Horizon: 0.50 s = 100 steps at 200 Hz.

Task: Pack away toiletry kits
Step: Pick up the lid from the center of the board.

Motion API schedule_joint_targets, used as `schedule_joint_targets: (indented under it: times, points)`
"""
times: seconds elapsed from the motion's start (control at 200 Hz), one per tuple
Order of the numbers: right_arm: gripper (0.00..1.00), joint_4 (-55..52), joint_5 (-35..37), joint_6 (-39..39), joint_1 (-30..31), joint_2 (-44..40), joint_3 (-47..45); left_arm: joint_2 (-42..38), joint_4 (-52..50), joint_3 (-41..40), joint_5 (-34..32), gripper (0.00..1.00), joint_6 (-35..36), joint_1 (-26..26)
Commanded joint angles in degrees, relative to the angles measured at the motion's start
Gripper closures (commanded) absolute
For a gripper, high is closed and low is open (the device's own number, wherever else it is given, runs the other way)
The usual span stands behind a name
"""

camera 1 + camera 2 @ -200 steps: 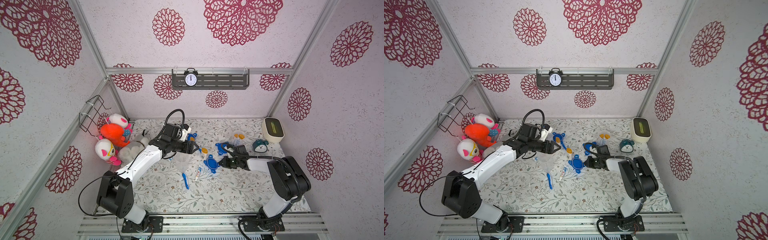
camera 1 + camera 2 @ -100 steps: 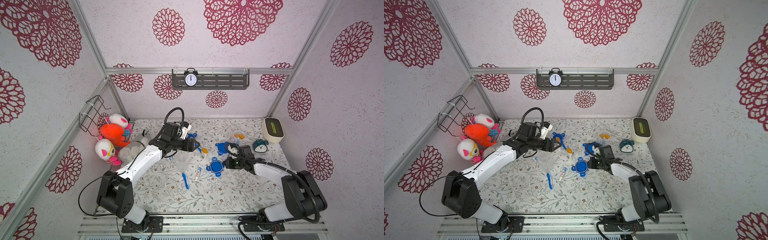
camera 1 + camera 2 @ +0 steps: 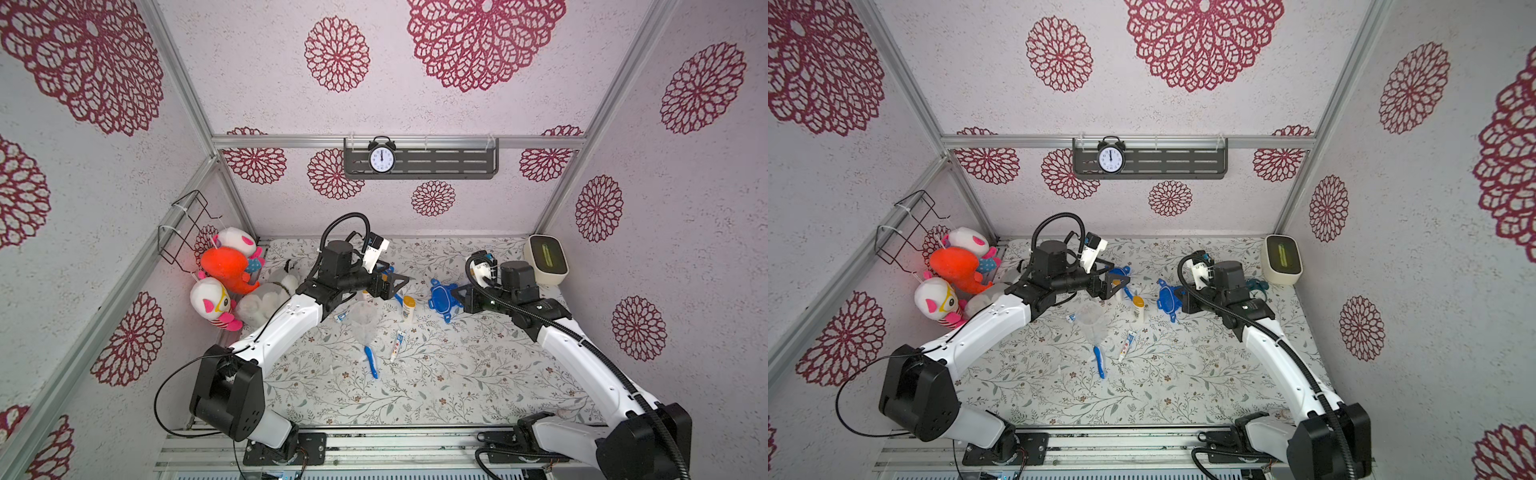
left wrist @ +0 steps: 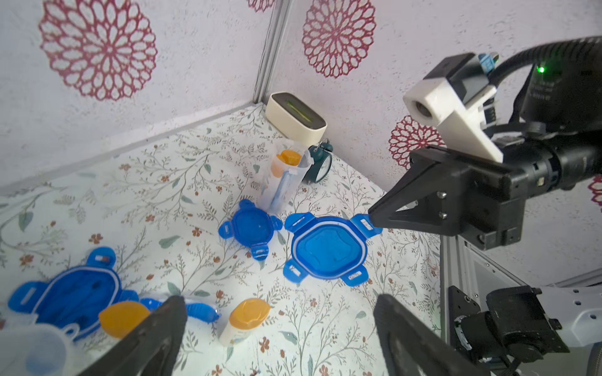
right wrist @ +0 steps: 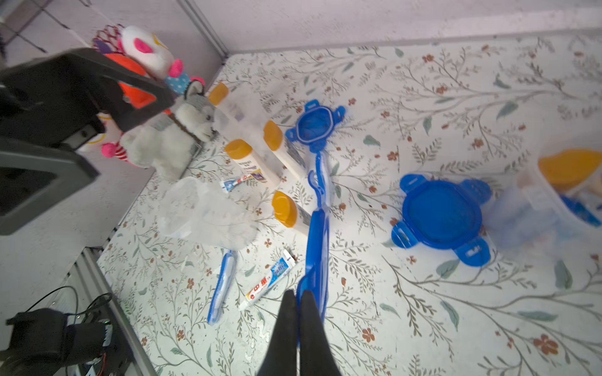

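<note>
Right end effector clamps one tab of the blue lid, so carry it slowly and level. The left end effector gapes empty.

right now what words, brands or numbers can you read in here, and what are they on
Nothing reads well enough to quote.
black alarm clock: dial numerals, too small.
toothpaste tube: red and blue brand print, blurred.
white bottle: dark label print, blurred.
blue lid: marks on the tabs, too small.
</note>
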Motion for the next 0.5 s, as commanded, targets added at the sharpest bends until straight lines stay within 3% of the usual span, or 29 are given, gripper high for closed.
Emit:
schedule_joint_targets:
  times: [0.0,0.23,0.355,0.495]
  points:
    - [1.00,-3.48,-10.31,-7.43,-1.01,1.53,6.48,0.58,2.48,3.92,5.89,0.07,11.55,0.41]
    - [1.00,-7.54,-20.63,-13.37,-2.40,7.18,16.83,5.86,-10.16,12.40,11.33,0.12,27.07,0.94]
    - [1.00,-13.15,-24.40,-18.43,-3.25,9.17,22.37,7.27,-11.67,14.88,10.55,0.10,29.91,2.20]
    - [1.00,-18.66,-27.62,-23.09,-3.80,11.03,27.41,8.52,-13.07,16.64,17.17,0.10,31.58,3.92]
